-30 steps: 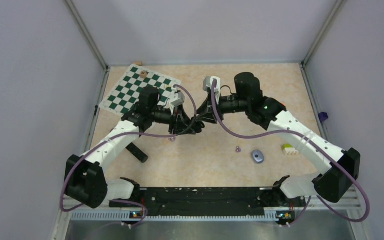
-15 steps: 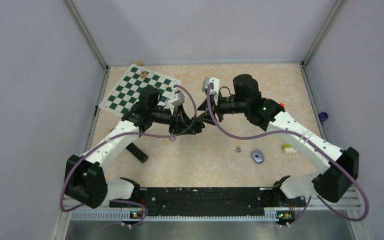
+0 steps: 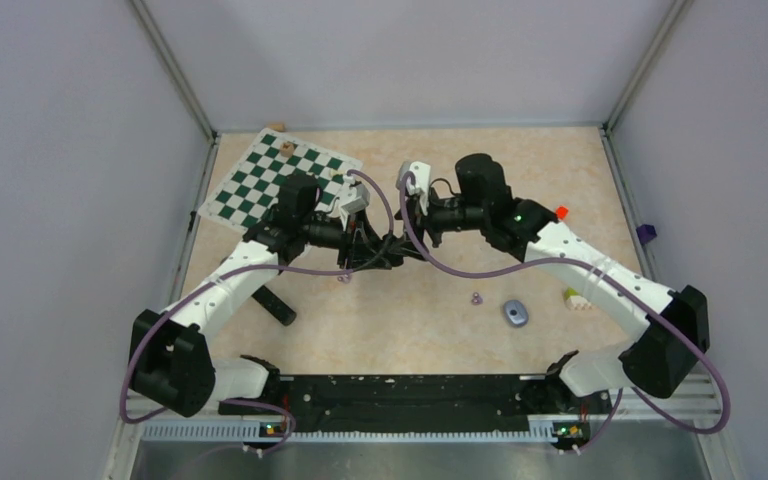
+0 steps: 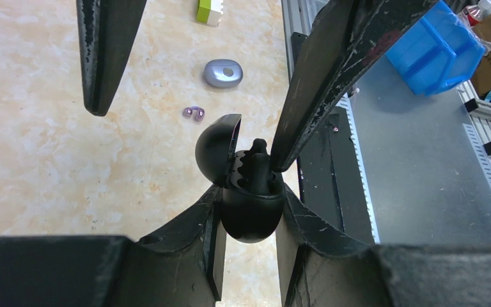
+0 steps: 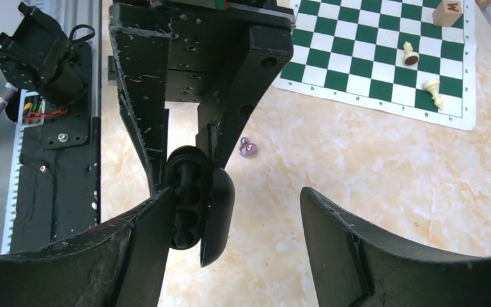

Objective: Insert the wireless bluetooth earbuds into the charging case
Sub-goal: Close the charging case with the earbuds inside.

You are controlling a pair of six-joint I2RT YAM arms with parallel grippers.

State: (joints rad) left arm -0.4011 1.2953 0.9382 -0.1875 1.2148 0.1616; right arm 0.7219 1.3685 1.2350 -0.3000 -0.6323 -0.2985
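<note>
My left gripper (image 4: pixel 249 214) is shut on the black charging case (image 4: pixel 248 208), holding it above the table with its lid (image 4: pixel 219 148) swung open. A black earbud (image 4: pixel 259 161) stands in the case's tray. My right gripper (image 5: pixel 233 199) is open and straddles the case (image 5: pixel 185 198). Its left finger lies against the case and its right finger (image 5: pixel 358 249) is well apart from it. In the top view both grippers meet at mid-table (image 3: pixel 392 245). Pale purple earbuds (image 3: pixel 476 297) lie loose on the table, with another purple earbud (image 3: pixel 344 279) below my left gripper.
A grey-purple oval case (image 3: pixel 516 313) lies near the purple earbuds, and a yellow-green block (image 3: pixel 578 297) sits to its right. A green chessboard (image 3: pixel 280 180) with chess pieces (image 5: pixel 410 54) and a wooden cube (image 5: pixel 451 11) occupies the back left. A black bar (image 3: pixel 275 305) lies at the left.
My right gripper's jaws have spread wide beside the case, and the right arm has shifted slightly left and down. The left gripper has kept still with the case.
</note>
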